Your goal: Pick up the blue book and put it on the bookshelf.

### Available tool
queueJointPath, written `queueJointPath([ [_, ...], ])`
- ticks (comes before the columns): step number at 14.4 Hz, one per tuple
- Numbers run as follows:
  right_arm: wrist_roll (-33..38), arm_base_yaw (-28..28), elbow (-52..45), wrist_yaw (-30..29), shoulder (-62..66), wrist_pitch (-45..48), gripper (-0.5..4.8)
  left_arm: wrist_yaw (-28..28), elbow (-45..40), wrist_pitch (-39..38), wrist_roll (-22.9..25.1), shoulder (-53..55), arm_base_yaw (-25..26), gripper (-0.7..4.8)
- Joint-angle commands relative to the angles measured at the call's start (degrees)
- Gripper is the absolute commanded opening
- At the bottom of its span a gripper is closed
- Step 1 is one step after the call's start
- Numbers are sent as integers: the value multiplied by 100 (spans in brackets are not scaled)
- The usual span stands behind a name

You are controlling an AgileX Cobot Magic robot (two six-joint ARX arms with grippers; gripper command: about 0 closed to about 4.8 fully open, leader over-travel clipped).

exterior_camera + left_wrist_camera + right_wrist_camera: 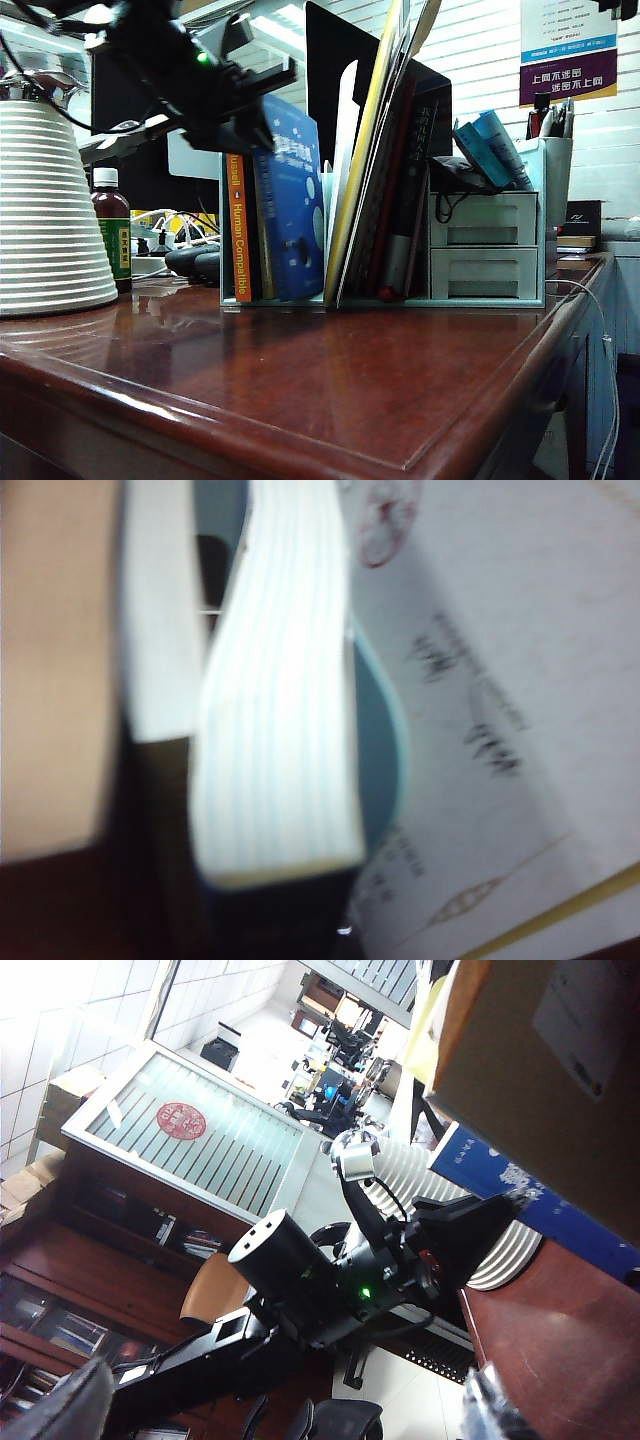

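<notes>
The blue book (290, 205) stands upright in the bookshelf (232, 298), at the far edge of the table (300, 390), long axis vertical, just beside the orange-spined book (239, 228) on one side and a tall leaning stack (385, 160) on the other. The left hand (255, 125) sits at the book's top corner, reaching in from the table's left side; its wrist view shows only white page edges (280, 710) close up, so whether its fingers are clamped on the book I cannot tell. The right hand (290, 1405) is well apart, fingers spread, holding nothing. By my judgement, the left arm alone is placed to act.
</notes>
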Motion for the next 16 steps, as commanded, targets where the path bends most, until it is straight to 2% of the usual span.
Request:
queueJointPath([
  [1, -20, 70, 33, -15, -24, 74, 479, -1005, 133, 1163, -118, 507, -291, -6],
  [4, -20, 87, 33, -13, -24, 72, 479, -1224, 179, 1381, 11, 579, -302, -6],
  [5, -20, 87, 33, -13, -24, 70, 479, -1226, 199, 1794, 31, 688, -302, -6],
  [7, -20, 87, 33, -15, -24, 66, 479, -1115, 459, 1759, 31, 973, -302, -5],
  [8, -20, 87, 33, -13, -24, 68, 479, -1032, 487, 1687, 28, 966, -306, 267],
  [9, -22, 87, 33, -11, -24, 70, 479, -1034, 487, 1587, 28, 955, -306, 348],
  [10, -22, 87, 33, -11, -24, 70, 479, -1034, 490, 1447, 31, 901, -306, 350],
  [11, -22, 87, 33, -11, -24, 72, 479, -1067, 490, 881, 48, 474, -306, 350],
  [14, -22, 85, 33, 17, -26, 79, 479, -1104, 490, 337, 546, -166, -306, 350],
  [15, -26, 83, 33, 122, -26, 83, 479, -1095, 490, -186, 682, -717, -306, 241],
  [16, -140, 79, 33, 352, -70, 92, -6, -739, 485, -1543, 807, -1768, -306, -6],
])
